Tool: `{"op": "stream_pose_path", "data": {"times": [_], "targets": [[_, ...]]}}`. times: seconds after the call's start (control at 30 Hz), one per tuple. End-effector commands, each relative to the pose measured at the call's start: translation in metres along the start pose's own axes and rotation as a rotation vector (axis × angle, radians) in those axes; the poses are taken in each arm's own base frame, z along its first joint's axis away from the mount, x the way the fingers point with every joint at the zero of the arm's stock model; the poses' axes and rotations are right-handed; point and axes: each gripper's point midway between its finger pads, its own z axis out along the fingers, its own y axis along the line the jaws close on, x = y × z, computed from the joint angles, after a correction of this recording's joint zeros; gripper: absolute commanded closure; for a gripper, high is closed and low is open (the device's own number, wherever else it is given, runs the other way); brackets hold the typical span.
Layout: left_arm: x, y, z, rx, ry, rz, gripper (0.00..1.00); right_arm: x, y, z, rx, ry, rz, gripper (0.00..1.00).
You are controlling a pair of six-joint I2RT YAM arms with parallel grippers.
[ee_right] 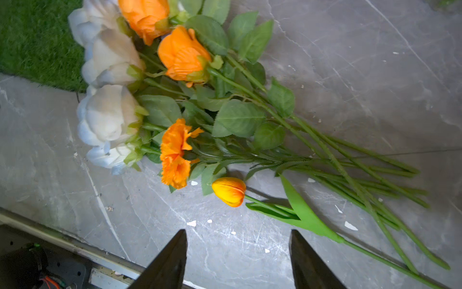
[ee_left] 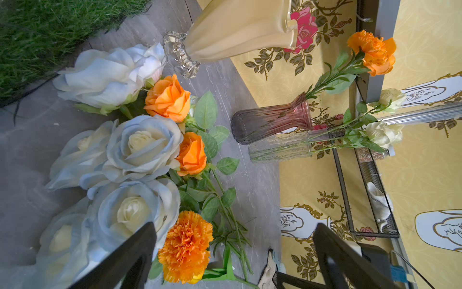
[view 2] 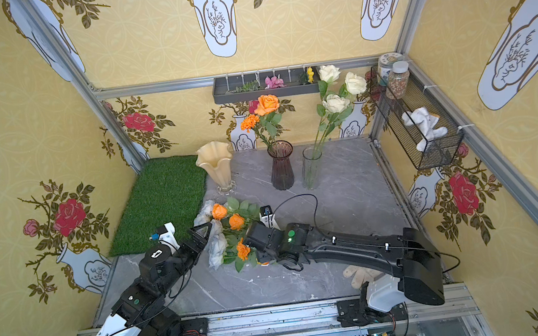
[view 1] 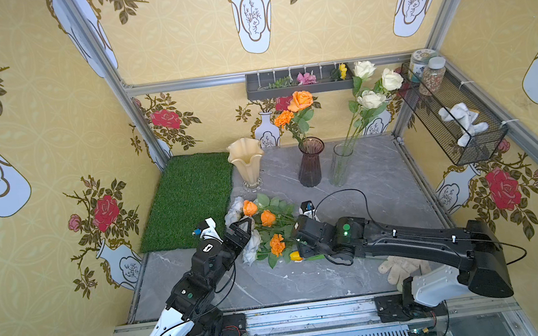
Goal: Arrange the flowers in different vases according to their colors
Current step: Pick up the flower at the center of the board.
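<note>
Right gripper (ee_right: 238, 230): jaws parted, empty. Just ahead: small yellow-orange tulip (ee_right: 229, 191), flat on grey stone (ee_right: 350, 75); beyond, heaped orange roses (ee_right: 183, 53), orange marigold (ee_right: 175, 155), pale blue-white roses (ee_right: 107, 115). Left gripper (ee_left: 235, 224): spread wide, empty, at the pale roses. Farther: cream-amber ruffled glass vase (view 1: 246, 161); purple ribbed vase (view 1: 311, 164) holding orange blooms (view 1: 301, 100); clear cylinder (view 1: 341, 164) holding cream-white roses (view 1: 371, 99).

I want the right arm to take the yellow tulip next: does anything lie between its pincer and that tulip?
Nothing visible does. Only bare table separates the open right pincer from the tulip; the orange marigold lies beyond it.
</note>
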Motion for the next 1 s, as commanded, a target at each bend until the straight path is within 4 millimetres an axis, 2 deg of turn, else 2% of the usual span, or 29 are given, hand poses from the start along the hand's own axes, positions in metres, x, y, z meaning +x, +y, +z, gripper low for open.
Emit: {"op": "stream_pose_path", "data": {"times": [0.0, 0.27, 0.33, 0.43, 0.63, 0.77, 0.9, 0.97], "targets": [[0.001, 0.005, 0.002, 0.001, -0.004, -0.033, 0.0, -0.007, -0.009, -0.006, -0.056, -0.019, 0.08, 0.34], [-0.002, 0.016, 0.0, -0.019, -0.038, -0.109, 0.02, -0.01, -0.041, -0.006, -0.217, 0.03, 0.195, 0.33], [-0.002, 0.019, -0.001, -0.021, -0.046, -0.134, 0.02, -0.009, -0.043, -0.004, -0.256, 0.061, 0.178, 0.33], [-0.004, 0.021, -0.001, -0.028, -0.058, -0.143, 0.02, -0.003, -0.035, -0.006, -0.303, 0.104, 0.071, 0.33], [-0.003, 0.02, 0.006, -0.06, -0.049, -0.138, 0.01, 0.028, -0.038, 0.001, -0.205, 0.338, -0.197, 0.36], [-0.001, 0.017, 0.013, -0.079, -0.027, -0.118, 0.02, 0.048, -0.039, 0.009, -0.095, 0.378, -0.36, 0.36], [-0.001, 0.015, 0.014, -0.076, -0.021, -0.105, 0.01, 0.056, -0.048, 0.021, -0.029, 0.398, -0.414, 0.36], [-0.001, 0.015, 0.012, -0.065, -0.025, -0.104, 0.01, 0.052, -0.057, 0.027, 0.018, 0.378, -0.436, 0.35]]}}
